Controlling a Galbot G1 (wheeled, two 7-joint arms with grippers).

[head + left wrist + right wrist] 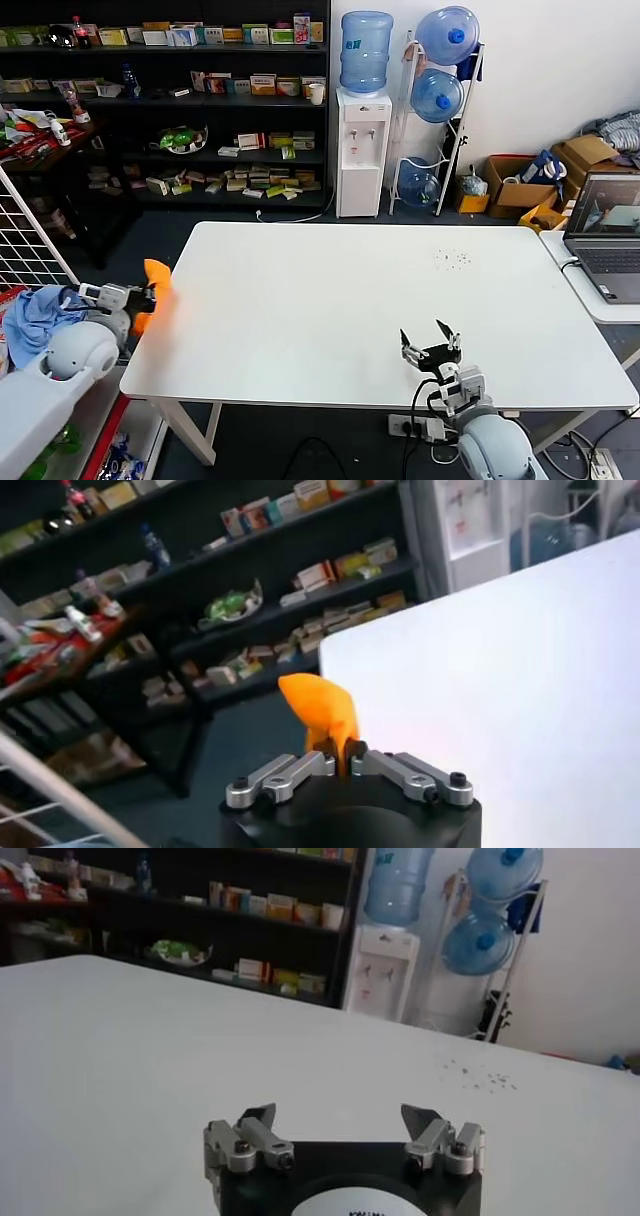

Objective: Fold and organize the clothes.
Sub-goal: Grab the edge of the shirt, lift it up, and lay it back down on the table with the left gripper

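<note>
A bright orange T-shirt (157,291) hangs bunched at the white table's (330,310) left edge; only a small fold of it shows. My left gripper (150,293) is shut on it, beside the table's left edge. In the left wrist view the orange cloth (322,709) rises from between the closed fingers of the left gripper (341,751). My right gripper (431,339) is open and empty, low over the table near its front edge. It also shows in the right wrist view (340,1118), with bare tabletop ahead.
A light blue cloth (38,310) lies left of the table by a white wire rack (25,240). A laptop (606,236) sits on a side table at the right. Dark shelves (170,110) and a water dispenser (362,150) stand behind.
</note>
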